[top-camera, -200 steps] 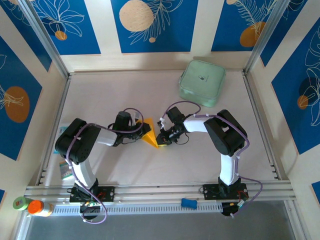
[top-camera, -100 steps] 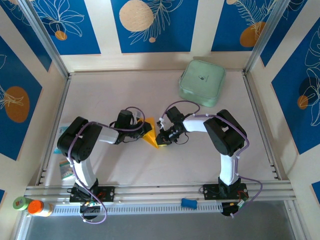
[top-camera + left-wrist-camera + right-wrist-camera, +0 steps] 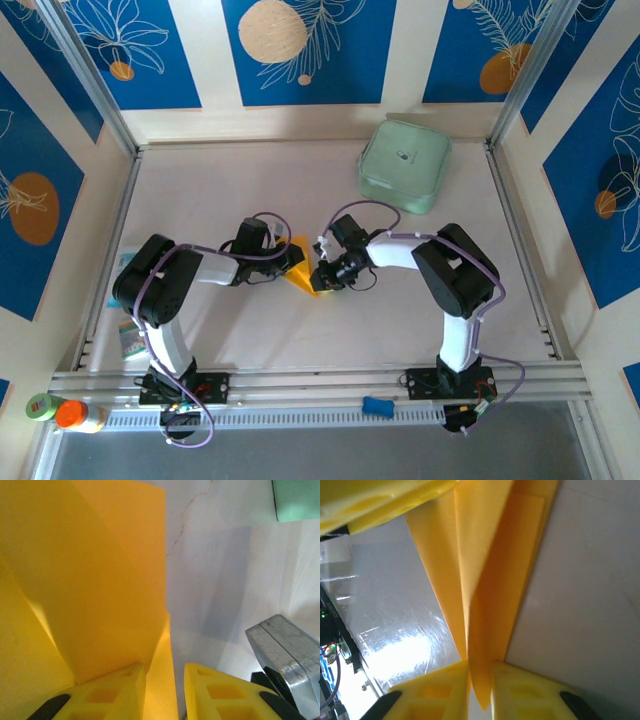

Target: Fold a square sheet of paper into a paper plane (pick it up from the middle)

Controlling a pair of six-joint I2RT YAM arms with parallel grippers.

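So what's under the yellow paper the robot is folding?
The pale table lies around the folded paper, with both grippers part open at its edges. What lies directly beneath the paper is covered, so it can't be seen.

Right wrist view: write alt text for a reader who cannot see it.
Folded orange-yellow paper runs down into the narrow gap between the right gripper's two yellow fingertips. Pale table lies to the right, with glare at lower left.

Both arms are wearing white links, black joints and looping purple cables; their fingers (image 3: 220,692) are showing yellow, grid-recessed pads.
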